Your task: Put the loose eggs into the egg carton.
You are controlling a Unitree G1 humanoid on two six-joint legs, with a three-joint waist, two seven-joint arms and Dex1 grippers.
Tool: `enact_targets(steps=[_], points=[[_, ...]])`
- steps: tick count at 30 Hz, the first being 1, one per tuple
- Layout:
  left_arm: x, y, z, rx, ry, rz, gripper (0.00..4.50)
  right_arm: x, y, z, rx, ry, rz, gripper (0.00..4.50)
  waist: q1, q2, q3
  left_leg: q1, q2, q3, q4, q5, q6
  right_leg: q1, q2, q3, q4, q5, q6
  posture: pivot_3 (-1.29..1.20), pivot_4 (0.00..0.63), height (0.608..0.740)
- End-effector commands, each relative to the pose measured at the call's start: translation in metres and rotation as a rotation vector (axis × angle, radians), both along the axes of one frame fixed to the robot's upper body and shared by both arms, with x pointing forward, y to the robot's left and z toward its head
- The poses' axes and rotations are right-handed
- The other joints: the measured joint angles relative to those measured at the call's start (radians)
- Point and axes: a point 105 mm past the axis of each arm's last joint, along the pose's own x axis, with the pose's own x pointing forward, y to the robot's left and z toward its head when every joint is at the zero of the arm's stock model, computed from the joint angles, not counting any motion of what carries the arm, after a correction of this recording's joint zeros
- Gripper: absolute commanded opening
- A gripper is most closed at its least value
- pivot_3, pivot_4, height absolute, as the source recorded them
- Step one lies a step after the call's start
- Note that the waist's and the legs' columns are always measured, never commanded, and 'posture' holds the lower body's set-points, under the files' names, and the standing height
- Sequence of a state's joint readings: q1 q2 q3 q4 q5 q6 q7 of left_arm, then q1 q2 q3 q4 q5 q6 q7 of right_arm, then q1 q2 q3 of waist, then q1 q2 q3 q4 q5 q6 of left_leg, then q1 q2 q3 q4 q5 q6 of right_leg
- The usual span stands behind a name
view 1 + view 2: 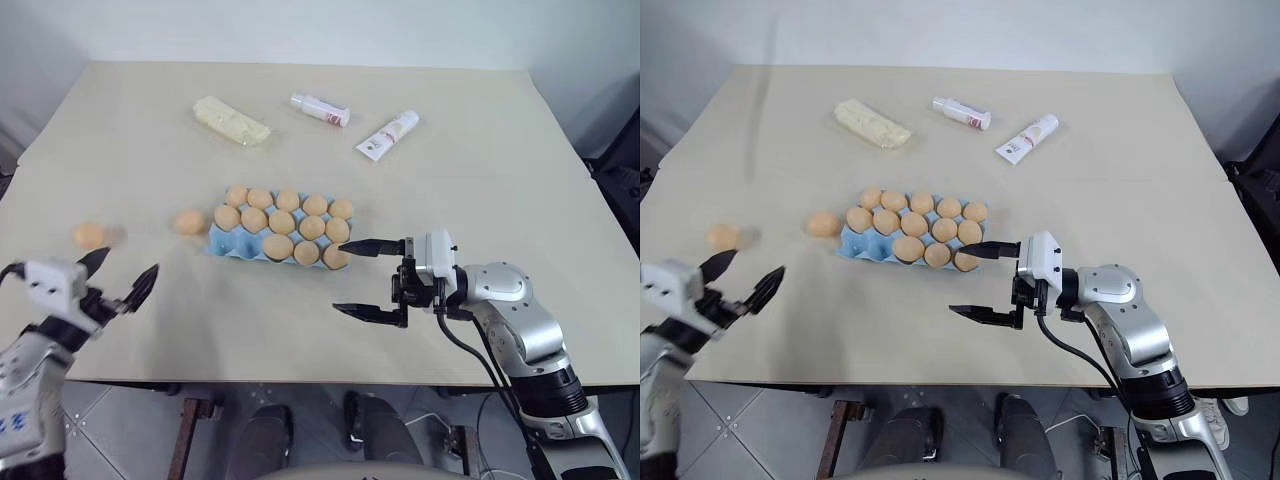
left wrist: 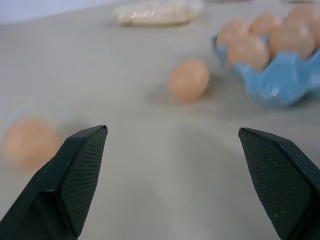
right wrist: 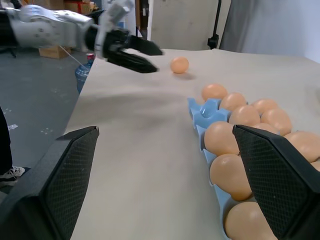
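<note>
While nothing is held, the left gripper (image 1: 120, 280) is seen at the table's (image 1: 480, 160) near left edge with fingers spread wide, and the right gripper (image 1: 367, 280) (also spread wide, empty) is seen just before the egg carton's (image 1: 232, 246) near right corner. Two loose eggs are found left of the light blue carton: one (image 1: 189, 222) just beside it, another (image 1: 89, 236) nearer the left edge. Beyond, a pale yellow packet (image 1: 232, 121) and two white tubes (image 1: 320, 109) are laid.

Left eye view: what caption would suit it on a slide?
Two loose eggs lie beside a nearly full blue egg carton, both grippers open.
</note>
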State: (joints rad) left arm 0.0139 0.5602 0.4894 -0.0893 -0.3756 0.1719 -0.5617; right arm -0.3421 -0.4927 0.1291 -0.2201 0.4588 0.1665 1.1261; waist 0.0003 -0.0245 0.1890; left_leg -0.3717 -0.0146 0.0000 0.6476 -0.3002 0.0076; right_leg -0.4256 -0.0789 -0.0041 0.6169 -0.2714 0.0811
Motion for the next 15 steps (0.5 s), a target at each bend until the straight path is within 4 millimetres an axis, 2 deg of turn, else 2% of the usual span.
enact_targets(steps=[1,6,11,15], points=[[0.021,-0.007,0.009,-0.008,-0.015,0.005,4.48,0.000,-0.001,0.007,0.012,-0.044,-0.015,4.50,-0.002,0.000,0.000,0.000,0.000,0.000,0.000,0.000,0.000,0.000,0.000,0.000,0.000,0.000,0.000,0.00,0.150,0.740],[0.065,-0.014,0.012,0.013,-0.012,0.018,4.48,0.002,-0.001,0.011,0.037,-0.054,-0.053,4.50,-0.006,0.000,0.000,0.000,0.000,0.001,0.000,-0.001,-0.001,-0.002,0.002,0.000,0.001,0.000,0.000,0.00,0.150,0.740],[0.088,-0.018,0.010,0.013,0.004,0.009,4.48,0.001,-0.002,0.009,0.041,-0.055,-0.083,4.50,-0.002,0.000,0.000,0.000,0.000,0.003,0.000,-0.001,-0.002,-0.002,0.002,0.000,0.002,0.000,0.001,0.00,0.150,0.740],[0.096,-0.027,0.004,0.010,0.026,-0.026,4.48,0.001,-0.003,0.008,0.046,-0.056,-0.098,4.50,-0.002,-0.001,0.000,-0.001,0.000,0.002,0.001,-0.001,-0.001,-0.002,0.002,0.000,0.001,0.000,0.001,0.00,0.150,0.740]])
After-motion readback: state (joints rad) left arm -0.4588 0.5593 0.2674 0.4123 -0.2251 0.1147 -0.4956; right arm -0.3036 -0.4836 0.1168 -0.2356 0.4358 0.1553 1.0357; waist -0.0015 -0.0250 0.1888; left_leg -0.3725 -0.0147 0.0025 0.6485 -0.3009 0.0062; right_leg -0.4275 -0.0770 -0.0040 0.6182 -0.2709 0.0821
